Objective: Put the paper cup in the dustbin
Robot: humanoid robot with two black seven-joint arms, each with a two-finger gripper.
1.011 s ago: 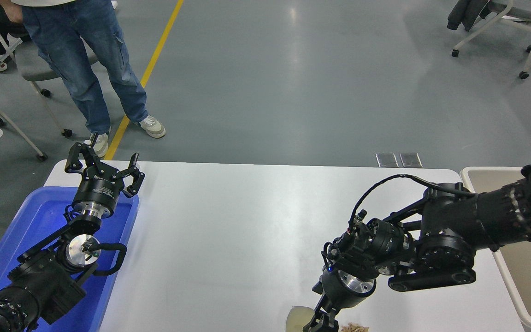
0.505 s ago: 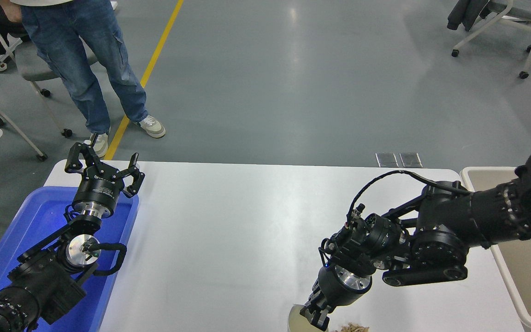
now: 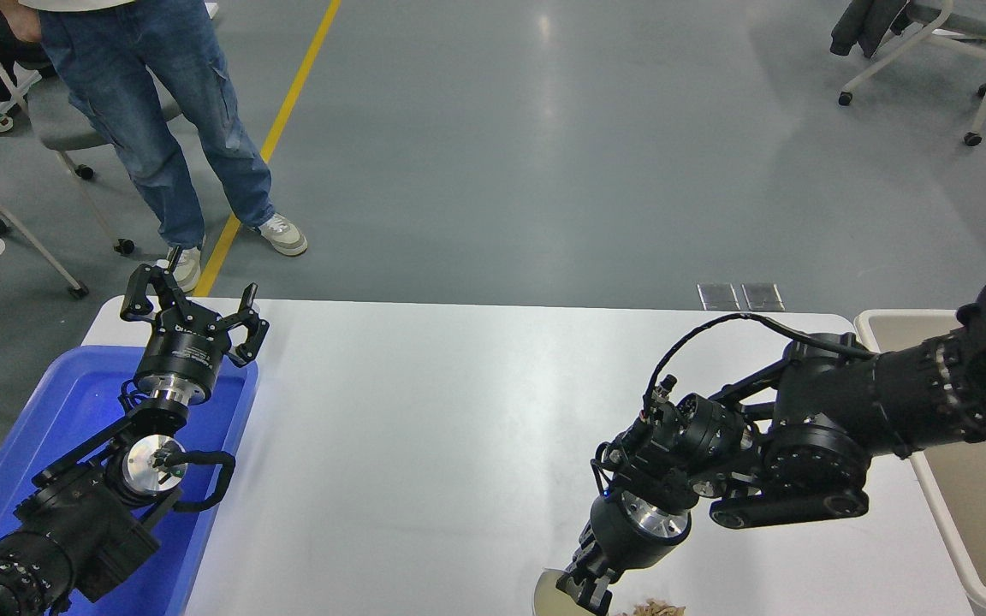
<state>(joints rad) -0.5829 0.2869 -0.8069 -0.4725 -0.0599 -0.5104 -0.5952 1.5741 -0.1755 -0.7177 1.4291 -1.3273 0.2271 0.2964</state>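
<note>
1. The cup [image 3: 551,596] sits at the near bench [image 3: 459,411] edge, cut off by the bottom of the view; only part of its rim and cream inside show. It looks upright with the mouth up, though this is not certain.
2. The right gripper [image 3: 589,590] points down at the cup's right rim, touching or just over it. Its jaws are closed or nearly so, but I cannot tell whether they have hold of the cup.
3. Crumbs [image 3: 654,608] lie just right of the cup.
4. The bin [image 3: 874,320] stands off the bench's right end, well apart from the cup. In my judgement the carry must go rightward.
5. The right arm is far nearer. The left gripper [image 3: 194,312] is parked over the blue tray [image 3: 39,428], jaws spread, empty.
6. Print on the left gripper's body is too small to read. No other writing seen.
</note>
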